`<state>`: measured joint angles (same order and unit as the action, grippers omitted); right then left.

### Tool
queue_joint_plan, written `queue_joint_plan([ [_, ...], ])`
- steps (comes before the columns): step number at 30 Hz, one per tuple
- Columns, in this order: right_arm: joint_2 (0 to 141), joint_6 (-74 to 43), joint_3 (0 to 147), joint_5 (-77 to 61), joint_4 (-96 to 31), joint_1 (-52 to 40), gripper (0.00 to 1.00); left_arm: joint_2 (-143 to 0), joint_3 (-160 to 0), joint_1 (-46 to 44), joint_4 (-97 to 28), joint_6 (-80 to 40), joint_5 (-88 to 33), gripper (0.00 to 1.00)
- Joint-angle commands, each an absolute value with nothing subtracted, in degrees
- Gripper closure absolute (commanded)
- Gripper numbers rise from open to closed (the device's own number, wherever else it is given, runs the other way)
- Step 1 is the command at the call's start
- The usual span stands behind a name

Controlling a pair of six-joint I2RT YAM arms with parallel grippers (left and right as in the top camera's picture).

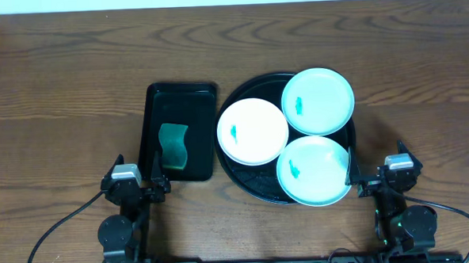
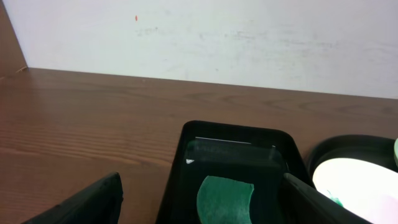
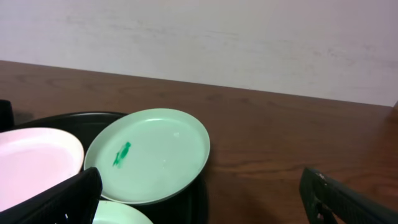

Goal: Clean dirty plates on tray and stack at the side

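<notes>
Jaws both gape wide; three smeared plates point(image 1: 253, 131) crowd the tray point(image 1: 251, 188).

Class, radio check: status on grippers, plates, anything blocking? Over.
Left gripper open, right gripper open, both empty. Three plates on round tray, all smeared teal, none stacked. Sponge in rectangular tray; nothing blocking.

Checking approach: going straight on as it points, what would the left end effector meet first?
Probably the far wall, passing over the rectangular black tray and the green sponge lying inside it; depth is unclear.
</notes>
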<state>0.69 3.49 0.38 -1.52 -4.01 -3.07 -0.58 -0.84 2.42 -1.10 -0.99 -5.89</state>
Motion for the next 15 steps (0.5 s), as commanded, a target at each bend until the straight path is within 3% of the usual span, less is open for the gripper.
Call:
queue_joint_plan([
  [1,0.32,2.37,0.32,-1.56,-4.27,-3.03,0.01,-0.23,-0.23,2.11,-3.42,0.16,-8.40,0.20],
  [15,0.32,2.35,0.56,-2.02,-4.23,-3.05,0.01,-0.23,-3.90,2.11,-2.96,-1.15,-11.16,0.20],
])
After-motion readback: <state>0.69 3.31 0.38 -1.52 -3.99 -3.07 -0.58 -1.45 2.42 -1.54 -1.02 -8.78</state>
